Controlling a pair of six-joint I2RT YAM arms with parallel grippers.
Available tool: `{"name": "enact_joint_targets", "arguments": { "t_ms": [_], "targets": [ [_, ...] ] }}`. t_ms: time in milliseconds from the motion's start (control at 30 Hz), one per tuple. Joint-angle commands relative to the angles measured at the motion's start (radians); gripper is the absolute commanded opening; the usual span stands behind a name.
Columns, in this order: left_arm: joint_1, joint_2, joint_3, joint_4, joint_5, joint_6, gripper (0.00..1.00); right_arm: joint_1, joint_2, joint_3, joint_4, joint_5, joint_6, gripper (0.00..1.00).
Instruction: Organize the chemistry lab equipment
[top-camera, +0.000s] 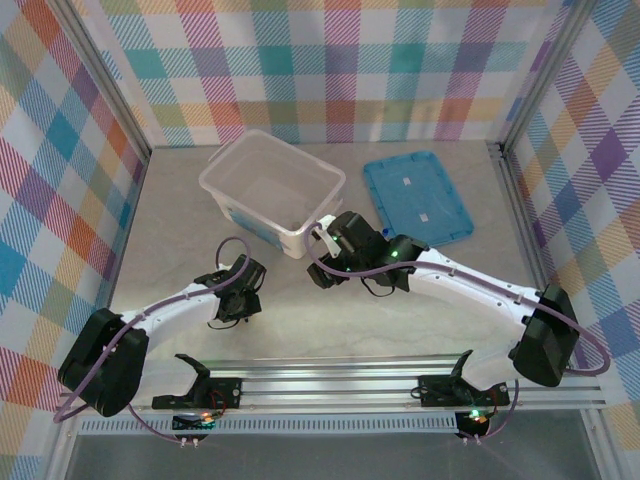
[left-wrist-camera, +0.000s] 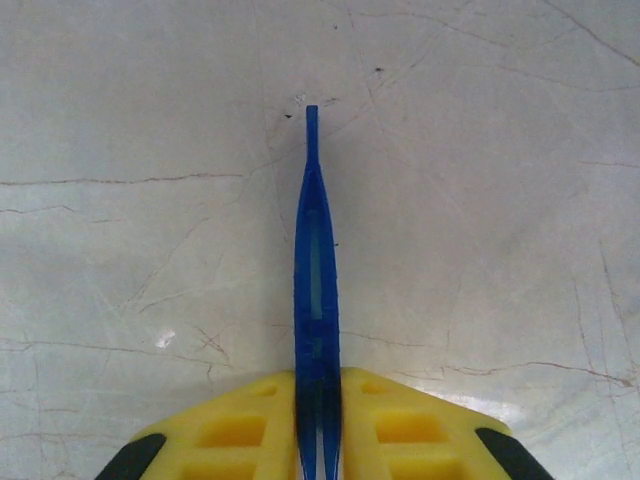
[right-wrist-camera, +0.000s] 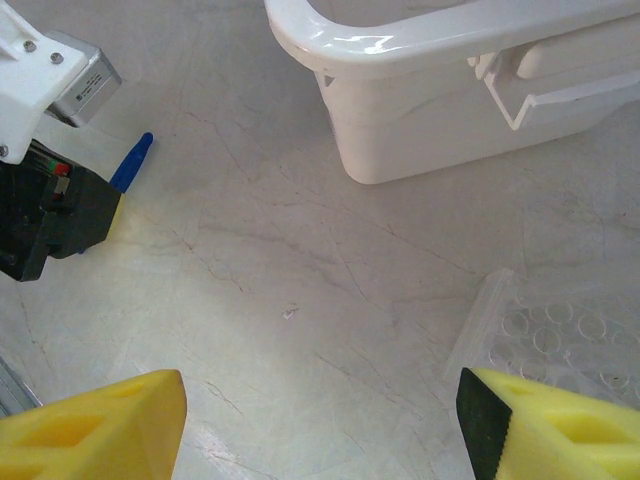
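Observation:
Dark-blue tweezers (left-wrist-camera: 316, 260) stand clamped between my left gripper's (left-wrist-camera: 318, 432) yellow fingers, arms pressed together, tip reaching out over the bare table. From the right wrist view their blue tip (right-wrist-camera: 132, 162) pokes out past the left wrist's black body (right-wrist-camera: 50, 215). My left gripper (top-camera: 235, 298) hangs low over the table, left of centre. My right gripper (top-camera: 322, 268) is open near the tub's front corner, its yellow fingers (right-wrist-camera: 100, 425) wide apart over bare table with nothing between them.
The translucent white tub (top-camera: 270, 190) stands at the back centre, its near wall (right-wrist-camera: 450, 110) close ahead of the right gripper. A flat blue lid (top-camera: 415, 197) lies to its right. A clear tray with round wells (right-wrist-camera: 560, 335) lies beside the right finger.

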Motion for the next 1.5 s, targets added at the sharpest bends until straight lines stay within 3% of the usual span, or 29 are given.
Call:
{"name": "enact_joint_targets", "arguments": {
  "t_ms": [0, 167, 533, 1000, 1467],
  "targets": [
    [-0.006, -0.018, -0.004, -0.007, -0.021, -0.015, 0.13, 0.002, -0.034, -0.022, 0.019, -0.004, 0.000, 0.73],
    [-0.006, -0.049, 0.012, -0.018, -0.025, 0.004, 0.09, 0.003, -0.038, -0.023, 0.018, 0.000, 0.001, 0.73],
    [-0.006, -0.121, 0.105, -0.108, -0.059, 0.056, 0.12, 0.003, -0.027, -0.012, 0.015, -0.004, 0.003, 0.73],
    [0.023, -0.139, 0.382, -0.242, -0.091, 0.164, 0.13, 0.003, -0.031, -0.012, 0.009, 0.002, 0.003, 0.73],
    [0.126, -0.005, 0.716, -0.291, -0.080, 0.281, 0.14, 0.003, -0.040, -0.024, 0.023, -0.005, 0.009, 0.73]
  ]
}}
